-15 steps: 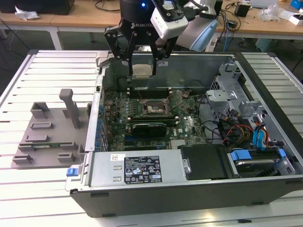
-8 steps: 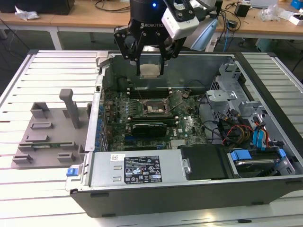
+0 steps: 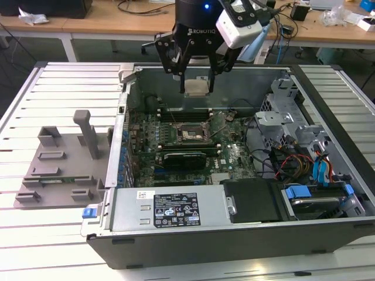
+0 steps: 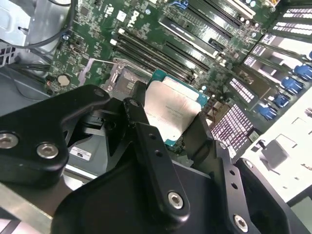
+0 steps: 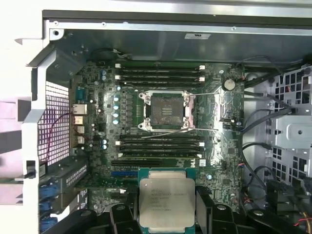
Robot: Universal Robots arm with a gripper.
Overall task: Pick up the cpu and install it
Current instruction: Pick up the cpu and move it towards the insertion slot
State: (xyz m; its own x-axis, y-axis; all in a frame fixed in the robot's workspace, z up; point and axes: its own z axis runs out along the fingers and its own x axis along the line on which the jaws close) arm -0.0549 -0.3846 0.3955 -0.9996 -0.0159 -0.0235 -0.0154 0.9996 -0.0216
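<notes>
One cpu [image 5: 166, 202]. One hand [image 3: 196, 88], two fingers [image 4: 152, 151]. One computer case [image 3: 234, 240], lid off. One motherboard [image 5: 222, 146]; on it one open socket [image 5: 166, 111], two banks of memory slots [image 5: 161, 78], one coin cell [image 5: 229, 84]. One long black card [image 3: 184, 158]. One labelled power supply [image 3: 176, 209]. One grey fixture [image 3: 58, 170] on slatted surface [image 3: 58, 82]. One white camera [image 3: 240, 23] at wrist.

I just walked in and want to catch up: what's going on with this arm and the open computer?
The robot arm's end effector is shut on the cpu, gripping it by two opposite edges with its metal top showing in both wrist views. It holds the chip in the air over the open computer case. The socket on the motherboard sits empty, so the cpu is picked up but not yet installed.
</notes>
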